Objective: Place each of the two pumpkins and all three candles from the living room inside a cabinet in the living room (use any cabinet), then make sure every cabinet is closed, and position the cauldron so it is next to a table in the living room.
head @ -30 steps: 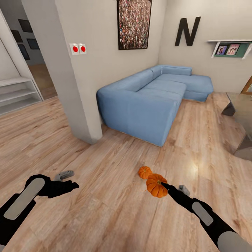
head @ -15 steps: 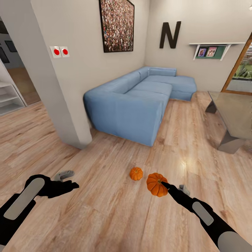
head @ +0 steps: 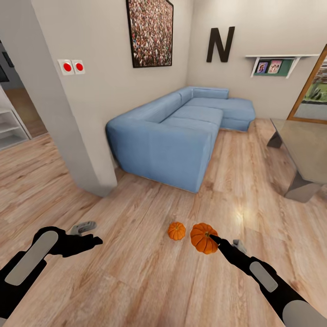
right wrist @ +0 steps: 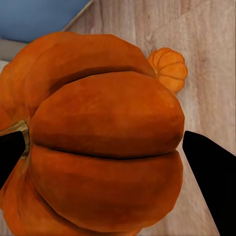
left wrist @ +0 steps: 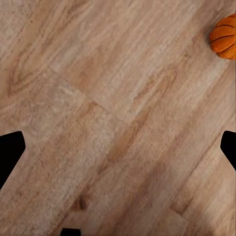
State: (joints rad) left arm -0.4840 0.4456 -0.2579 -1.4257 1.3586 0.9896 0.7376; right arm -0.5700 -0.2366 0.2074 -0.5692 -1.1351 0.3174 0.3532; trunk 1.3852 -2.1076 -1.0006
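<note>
The right gripper is clamped on one pumpkin above the floor. The other pumpkin sits just beside it. The left gripper is apart, holding nothing. Keep the squeeze firm and carry it steadily.

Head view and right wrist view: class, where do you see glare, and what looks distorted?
Head view: a bright glare patch on the wood floor by the held pumpkin. Right wrist view: that pumpkin looms huge, dwarfing the second pumpkin; the fingers are flat black.

Black arms with grey oval panels.
</note>
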